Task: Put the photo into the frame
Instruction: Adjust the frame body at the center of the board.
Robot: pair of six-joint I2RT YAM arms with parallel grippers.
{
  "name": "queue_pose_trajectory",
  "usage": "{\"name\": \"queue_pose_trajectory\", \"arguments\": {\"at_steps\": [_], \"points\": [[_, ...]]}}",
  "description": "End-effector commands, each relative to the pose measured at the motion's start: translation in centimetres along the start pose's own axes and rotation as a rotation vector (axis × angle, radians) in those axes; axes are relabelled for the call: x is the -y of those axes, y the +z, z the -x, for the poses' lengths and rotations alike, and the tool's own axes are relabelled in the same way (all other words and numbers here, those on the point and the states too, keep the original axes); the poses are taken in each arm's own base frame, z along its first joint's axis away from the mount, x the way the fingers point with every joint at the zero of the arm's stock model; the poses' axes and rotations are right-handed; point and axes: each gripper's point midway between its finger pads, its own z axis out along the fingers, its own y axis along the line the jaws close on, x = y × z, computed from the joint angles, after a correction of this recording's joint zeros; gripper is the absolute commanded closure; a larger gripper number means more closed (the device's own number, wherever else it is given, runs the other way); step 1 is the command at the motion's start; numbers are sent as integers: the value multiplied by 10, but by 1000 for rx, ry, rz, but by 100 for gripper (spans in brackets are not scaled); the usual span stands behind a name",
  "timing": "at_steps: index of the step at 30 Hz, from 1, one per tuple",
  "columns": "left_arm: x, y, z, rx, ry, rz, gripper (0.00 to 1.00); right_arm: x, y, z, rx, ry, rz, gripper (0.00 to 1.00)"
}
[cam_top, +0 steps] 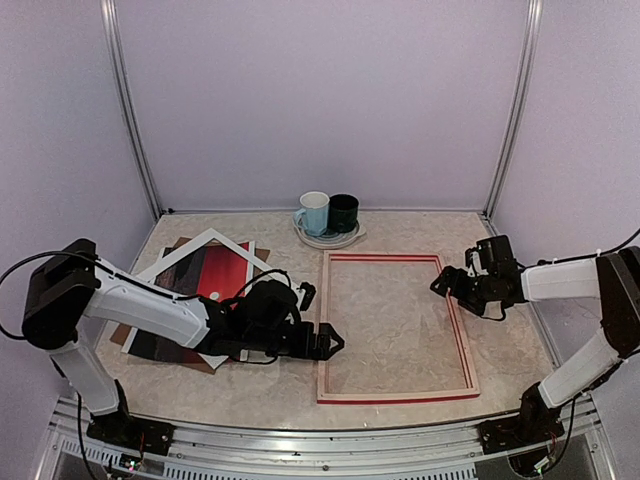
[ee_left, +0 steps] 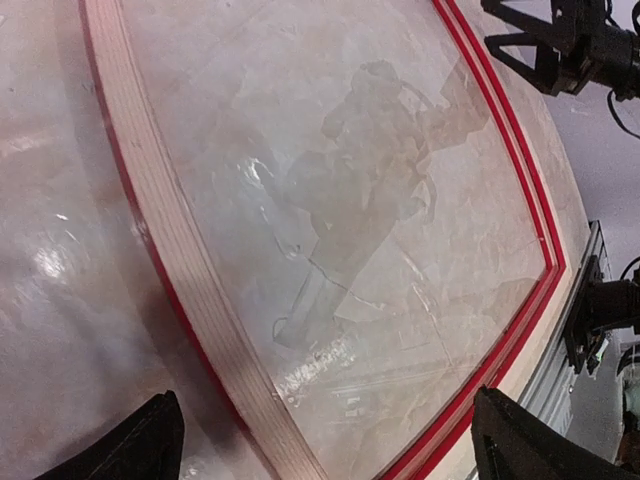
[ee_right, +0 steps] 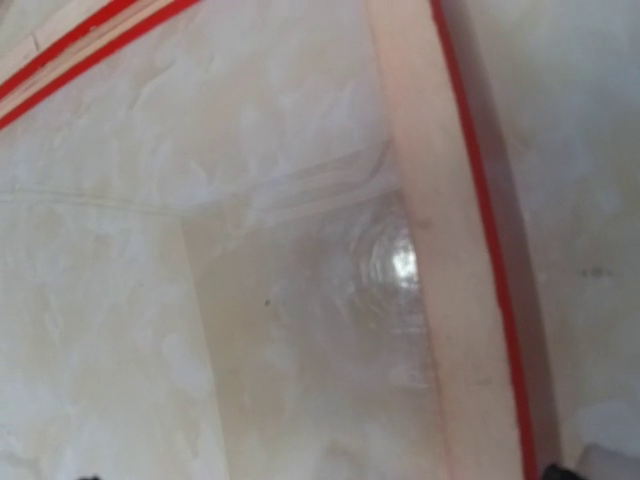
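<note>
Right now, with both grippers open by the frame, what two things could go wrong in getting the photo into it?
1. The white mat lies across the photo, so lifting the print may drag the mat or bend the print.
2. The frame lies loose, with the left gripper at its left rail and the right gripper at its right rail; a nudge might slide it towards the mugs.

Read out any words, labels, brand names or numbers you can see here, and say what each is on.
No readable text in any view. The frame, the photo, the white mat, the blue mug and the dark mug show no lettering that can be made out.
</note>
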Motion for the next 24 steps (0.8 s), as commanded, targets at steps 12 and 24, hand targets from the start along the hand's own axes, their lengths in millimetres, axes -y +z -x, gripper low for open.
{"name": "queue_pose_trajectory", "arguments": {"at_steps": [12, 24], "points": [[-65, -8, 91, 130, 47, 282, 1, -6, -6, 21, 36, -109, -45, 7], [-91, 18, 101, 89, 60, 360, 16, 1, 0, 8, 2, -136, -45, 11]]}}
